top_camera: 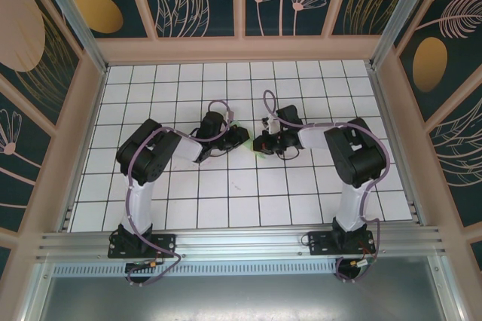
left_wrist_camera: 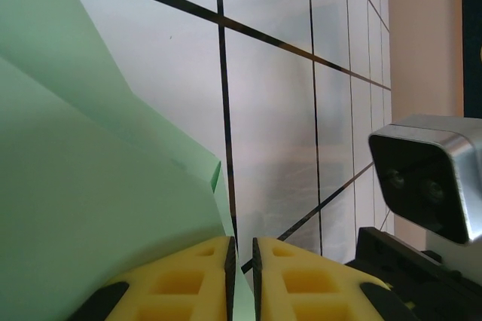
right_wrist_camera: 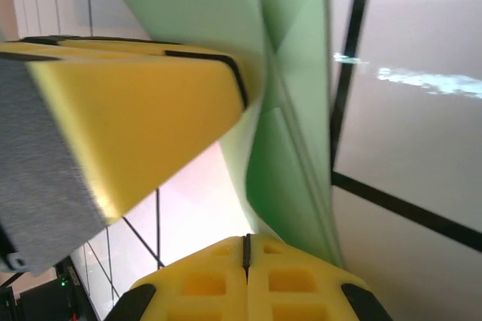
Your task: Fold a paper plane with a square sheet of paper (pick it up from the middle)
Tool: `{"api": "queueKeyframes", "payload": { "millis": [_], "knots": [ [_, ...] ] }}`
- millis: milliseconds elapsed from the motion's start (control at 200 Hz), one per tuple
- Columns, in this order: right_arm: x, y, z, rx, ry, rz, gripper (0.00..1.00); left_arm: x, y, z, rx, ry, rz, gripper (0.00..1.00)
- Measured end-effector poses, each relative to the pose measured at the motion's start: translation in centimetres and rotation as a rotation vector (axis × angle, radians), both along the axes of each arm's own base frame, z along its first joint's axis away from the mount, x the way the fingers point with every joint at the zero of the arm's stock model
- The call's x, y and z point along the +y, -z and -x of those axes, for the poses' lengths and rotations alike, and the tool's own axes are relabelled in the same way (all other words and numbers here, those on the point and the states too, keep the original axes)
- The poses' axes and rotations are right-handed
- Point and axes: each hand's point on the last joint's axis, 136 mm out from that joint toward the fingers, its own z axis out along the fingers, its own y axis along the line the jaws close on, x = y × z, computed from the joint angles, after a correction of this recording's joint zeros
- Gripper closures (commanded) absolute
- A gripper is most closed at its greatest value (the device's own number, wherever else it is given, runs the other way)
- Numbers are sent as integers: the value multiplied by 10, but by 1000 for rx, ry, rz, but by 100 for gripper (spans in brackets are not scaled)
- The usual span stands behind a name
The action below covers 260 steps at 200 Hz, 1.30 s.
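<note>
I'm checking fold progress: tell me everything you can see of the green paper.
The green paper is thin, pale, matte and unmarked. It is partly folded: the right wrist view shows overlapping layers and sharp diagonal creases. It is near the middle of the white tiled table. The left pincer is slightly open at one edge, a green sliver showing between its fingers. The shut right pincer meets its other end; whether it clamps it is unclear.

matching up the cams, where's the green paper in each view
top external: green paper, a small patch at mid-table.
left wrist: paper covers the left half, top to bottom.
right wrist: paper runs from upper centre down the middle.
shared landmark: the black grid lines of the white tiles.
</note>
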Motion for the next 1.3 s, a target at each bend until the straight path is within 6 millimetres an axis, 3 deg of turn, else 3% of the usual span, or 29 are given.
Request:
{"api": "queueKeyframes", "payload": {
  "millis": [510, 1076, 1301],
  "knots": [
    [-10, 6, 0, -7, -35, -41, 99, -4, 2, -2, 4, 21, -16, 82],
    [-28, 7, 18, -1, -73, -80, 100, -8, 3, -6, 75, 10, -23, 82],
    [-29, 9, 18, -5, -86, -68, 100, 1, 3, -15, 95, -11, -28, 80]
  ]
}}
